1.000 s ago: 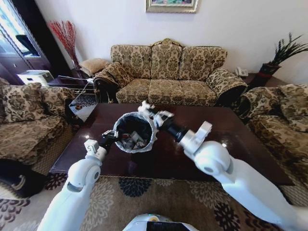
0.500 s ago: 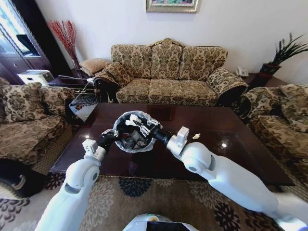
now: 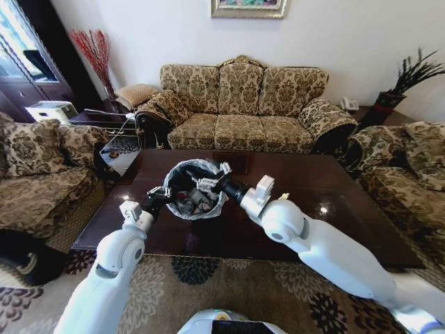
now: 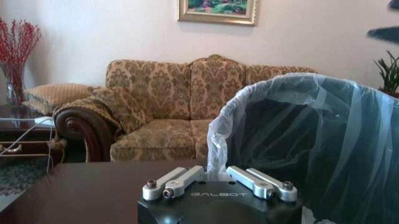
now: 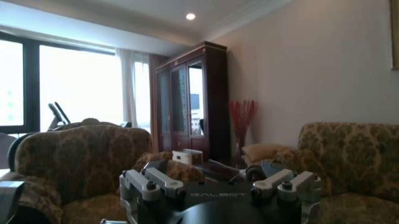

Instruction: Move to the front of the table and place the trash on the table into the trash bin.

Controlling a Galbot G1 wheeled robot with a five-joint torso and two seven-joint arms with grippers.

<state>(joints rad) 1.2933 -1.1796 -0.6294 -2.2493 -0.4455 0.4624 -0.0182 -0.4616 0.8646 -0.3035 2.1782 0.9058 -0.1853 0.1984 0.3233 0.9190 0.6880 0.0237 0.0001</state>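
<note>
A: Bin status?
B: Left gripper (image 3: pixel 161 197) is pinching the trash bin (image 3: pixel 193 189) rim at nine o'clock. Trash (image 3: pixel 188 202) is lying inside.
A: Remaining?
B: Right gripper (image 3: pixel 212 182), fingers spread, is hovering over the bin's mouth; one scrap (image 3: pixel 283 197) is sitting on the table (image 3: pixel 334 209), three o'clock.

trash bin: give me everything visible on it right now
The trash bin is a small round black bin with a translucent white plastic liner folded over its rim, wrinkled and bunched on the near side. It is tilted, mouth toward the camera in the head view, above the dark table. Several pieces of trash, pale scraps and wrappers, lie inside. The left gripper is shut on its rim at the liner; the right gripper sits over the mouth, open.
</note>
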